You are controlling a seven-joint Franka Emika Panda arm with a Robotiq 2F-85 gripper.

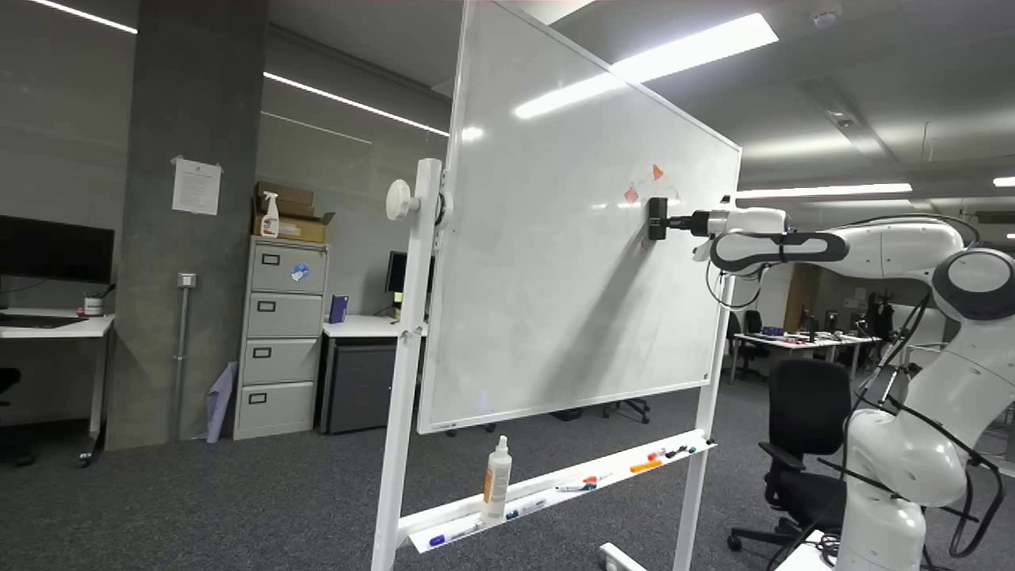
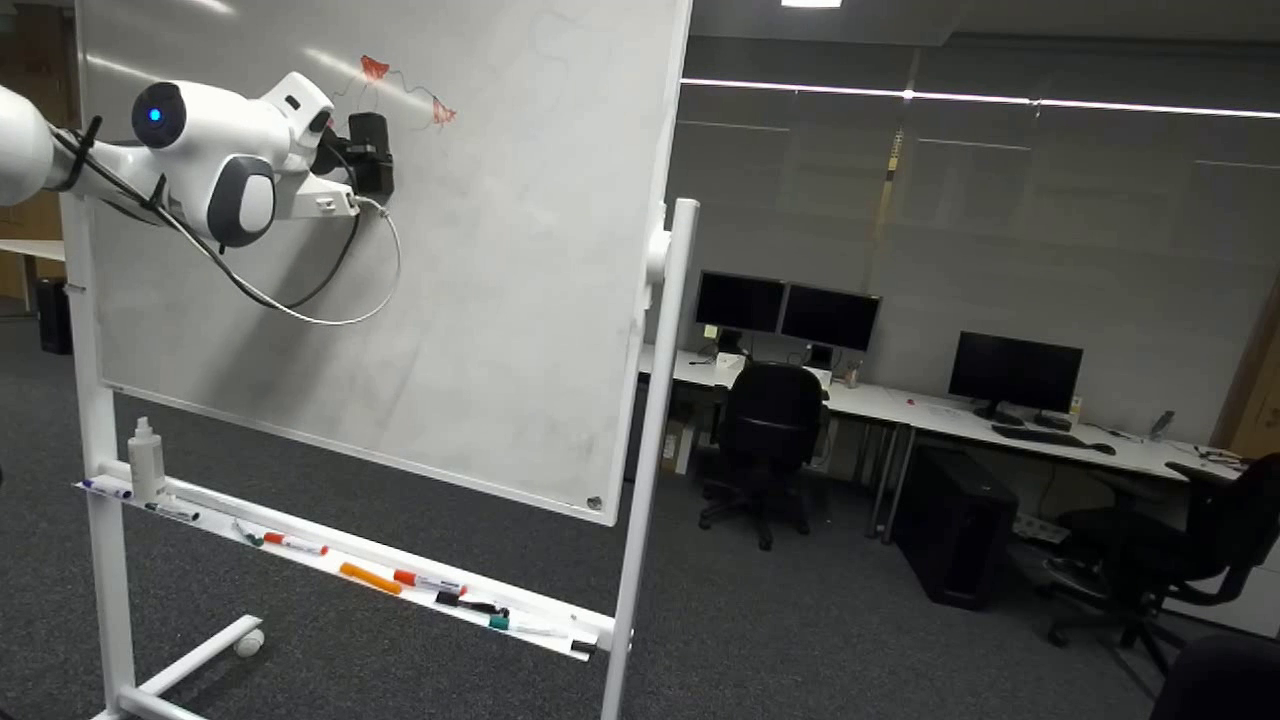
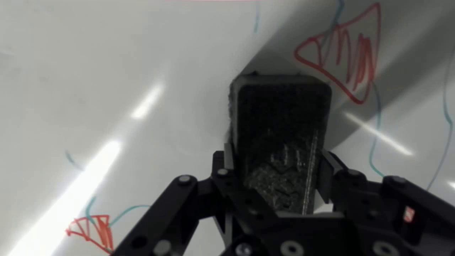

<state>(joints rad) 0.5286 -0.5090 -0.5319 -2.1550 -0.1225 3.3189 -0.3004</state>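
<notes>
Black eraser point(image 3: 280, 110), pinched from both sides by your gripper point(image 3: 279, 163), and it's up at the whiteboard point(image 1: 523, 277), well above the bottom edge and well in from either side edge. Wiping looks to be the step in hand, though whether it presses on the surface you can't tell. Just beside it, a red scribble point(image 3: 341, 53), not yet cleared, with thin blue-green lines point(image 3: 371, 153) around! Your next move, I'd judge, calls for steady, flat contact and a sweep across that red. Below the bottom edge, a bottle point(image 1: 497, 480) and markers point(image 1: 645, 466) sit on the tray point(image 1: 626, 460).
</notes>
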